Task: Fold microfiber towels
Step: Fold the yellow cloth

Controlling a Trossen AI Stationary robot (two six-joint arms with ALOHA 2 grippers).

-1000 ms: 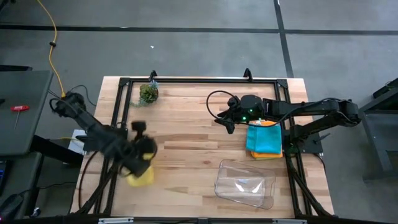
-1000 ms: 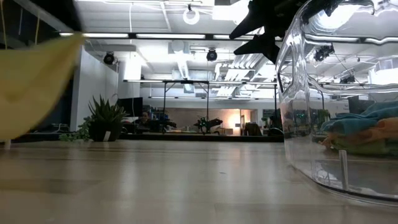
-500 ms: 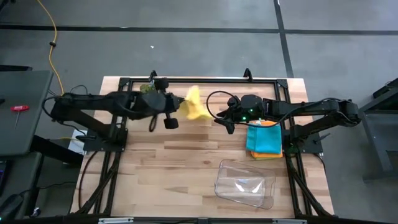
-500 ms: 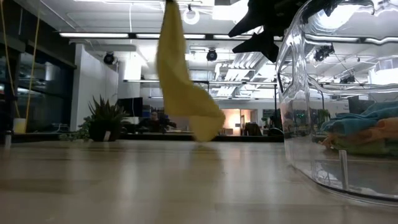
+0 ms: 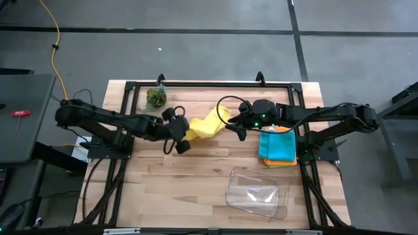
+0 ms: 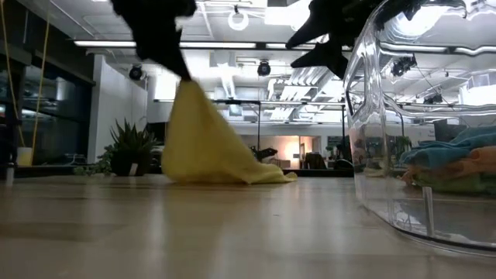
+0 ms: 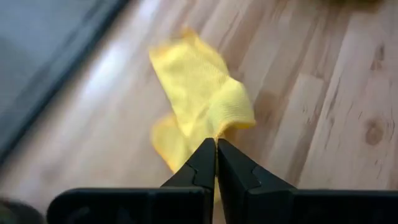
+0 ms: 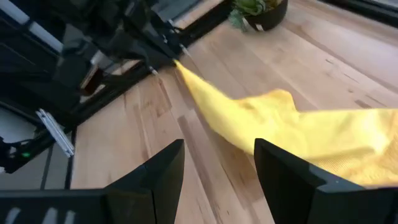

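Overhead and desk-level views of a two-arm bench. The left claw (image 5: 183, 132) is clamped on one corner of the yellow towel (image 5: 206, 125), its fingers (image 7: 207, 163) pressed together on the cloth; that corner is lifted, while the rest of the towel trails down to the right and rests on the wooden desk (image 5: 196, 183), in the far half near the middle. In the low view the cloth hangs as a slanted sheet from the dark claw and spreads out flat where it meets the desk.

The right claw (image 5: 239, 127) hovers just right of the towel's free end with its fingers (image 8: 165, 171) parted — nothing is between them, and the yellow cloth lies just ahead of them.

A stack of towels lies at the right side of the desk, below the right arm — the teal towel (image 5: 279, 147) on top, the edge of an orange towel (image 5: 281, 129) showing at its far side and under its near edge; other layers cannot be told apart.

A clear plastic tray (image 5: 257, 192) sits at the near right, close to the stack. A small leafy plant (image 5: 155, 98) stands at the far left.
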